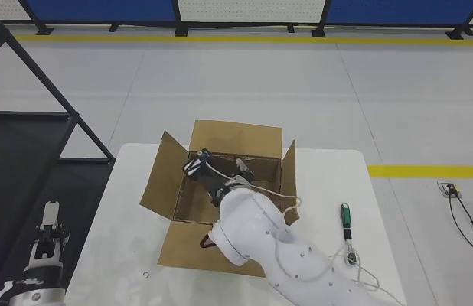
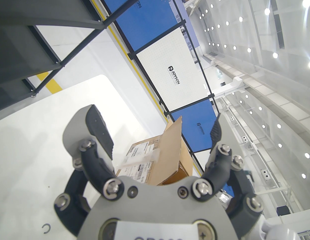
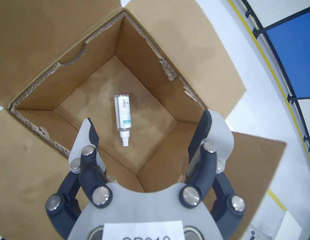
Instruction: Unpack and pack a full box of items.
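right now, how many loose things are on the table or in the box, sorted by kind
cardboard box: 1
spray bottle, lying on the box floor: 1
green-handled tool, on the table: 1
small open ring, on the table: 1
total: 4

Logo print marks the white panel [image 2: 167, 58]; barcode labels sit on the box [image 2: 173, 148] and bottle [image 3: 123, 116].
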